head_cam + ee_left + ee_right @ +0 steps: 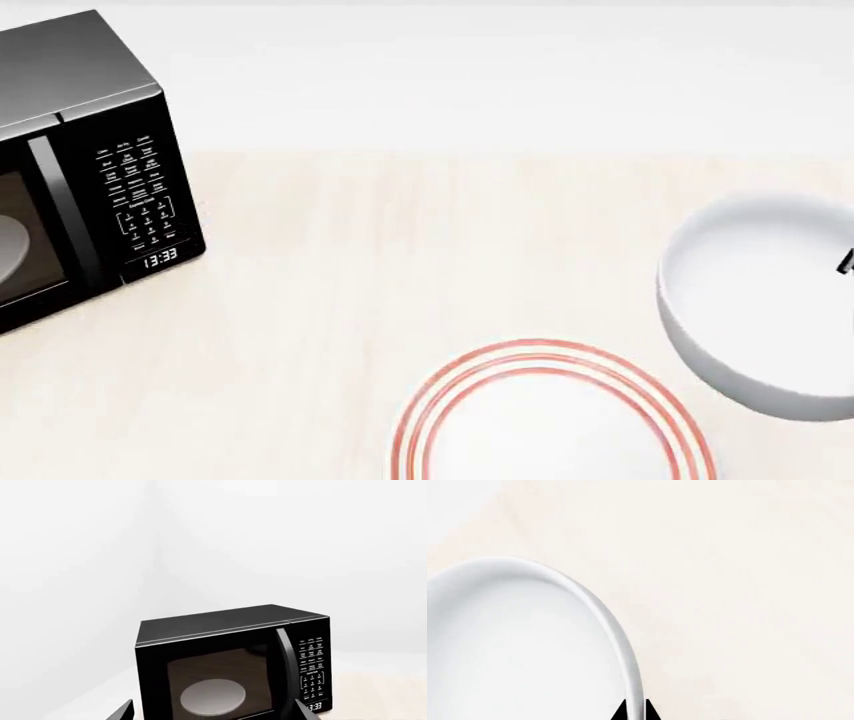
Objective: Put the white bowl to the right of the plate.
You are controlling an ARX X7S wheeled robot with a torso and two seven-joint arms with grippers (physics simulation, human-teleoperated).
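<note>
- While the white bowl (763,300) is held up, tilted, above the right part of the surface (400,240), just right of and slightly behind the plate (547,415), the right gripper (634,711) has its fingers clamped on the bowl's rim, one inside and one outside.
- Glossy, thick-walled and rigid, the bowl looks fairly heavy and slippery; a rim pinch seems the only hold, and it may tilt further.
- Only the right wrist view shows that pinch; the head view shows just a dark sliver at the bowl's far side.
- Only the left wrist view shows the left gripper (210,715), fingers apart, facing the microwave (233,662) at the surface's left edge.
</note>
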